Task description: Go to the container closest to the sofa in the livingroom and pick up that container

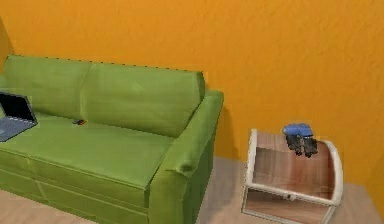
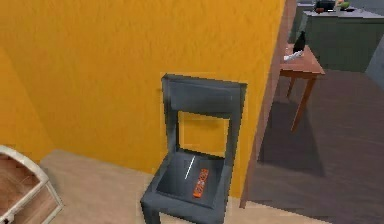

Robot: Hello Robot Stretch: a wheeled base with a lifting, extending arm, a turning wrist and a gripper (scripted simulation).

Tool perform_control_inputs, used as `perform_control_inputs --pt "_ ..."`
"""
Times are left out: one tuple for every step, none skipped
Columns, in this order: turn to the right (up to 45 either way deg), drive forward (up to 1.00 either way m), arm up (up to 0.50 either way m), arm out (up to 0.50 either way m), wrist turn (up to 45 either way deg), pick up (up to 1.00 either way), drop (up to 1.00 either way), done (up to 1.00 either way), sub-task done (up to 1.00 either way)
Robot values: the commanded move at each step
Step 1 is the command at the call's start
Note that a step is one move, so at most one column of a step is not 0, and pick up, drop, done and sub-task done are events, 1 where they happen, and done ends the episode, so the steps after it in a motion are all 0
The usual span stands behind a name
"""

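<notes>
- Green sofa (image 1: 100, 130) against orange wall (image 1: 290, 50), laptop (image 1: 15, 115) on its seat.
- Blue-and-dark object (image 1: 300, 138) sits atop wooden side table (image 1: 285, 178), just beside the sofa's arm.
- Fingers' state: you cannot tell.

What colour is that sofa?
The sofa is bright green, seen best in the forward view.

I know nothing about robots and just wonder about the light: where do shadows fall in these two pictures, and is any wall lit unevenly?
Forward view: the orange wall is bright, dimmer low down beside the sofa. Arm side view: the wall darkens at the picture's left, and a grey shadow lies on the floor under the wooden table.
</notes>
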Motion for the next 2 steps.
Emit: perform_control_inputs --pt "-45.0 0.00 0.00 0.00 0.0 0.00 0.00 0.00 0.00" --pt "-45.0 0.00 0.00 0.00 0.0 0.00 0.00 0.00 0.00"
